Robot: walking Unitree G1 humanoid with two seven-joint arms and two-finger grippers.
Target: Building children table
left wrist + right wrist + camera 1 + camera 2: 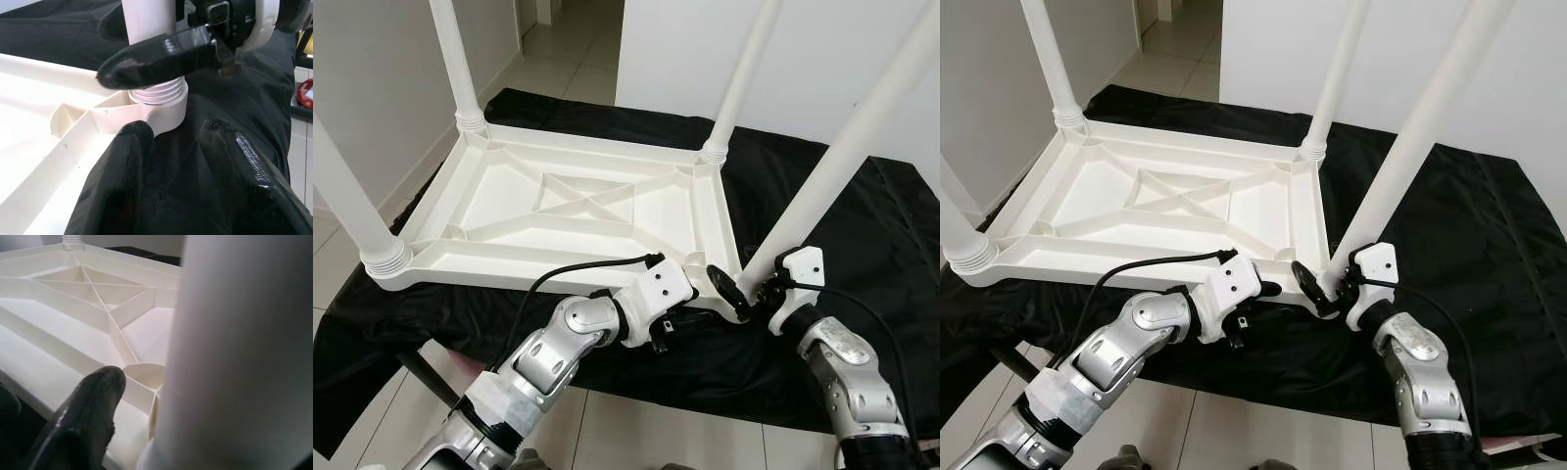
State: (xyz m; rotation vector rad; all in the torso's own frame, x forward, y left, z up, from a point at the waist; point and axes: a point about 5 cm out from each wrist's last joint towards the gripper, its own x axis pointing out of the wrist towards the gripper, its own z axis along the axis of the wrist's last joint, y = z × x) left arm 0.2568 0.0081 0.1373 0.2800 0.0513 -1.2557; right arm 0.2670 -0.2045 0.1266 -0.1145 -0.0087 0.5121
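A white plastic children's table (578, 211) is seen upside down on a black-draped desk (862, 255), legs pointing up. At its 5 o'clock corner, the near-right leg (847, 147) stands between the right tool's open fingers; the left tool (700, 284) is held apart beside it.

A black cloth (862, 245) covers the work surface, above a pale tiled floor (646, 431) and white walls (372, 88).

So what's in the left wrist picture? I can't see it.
A white table leg stands in the threaded corner socket of the upside-down white tabletop, with the right tool's black finger in front of it. The left tool's two black fingers sit open just below, over black cloth.
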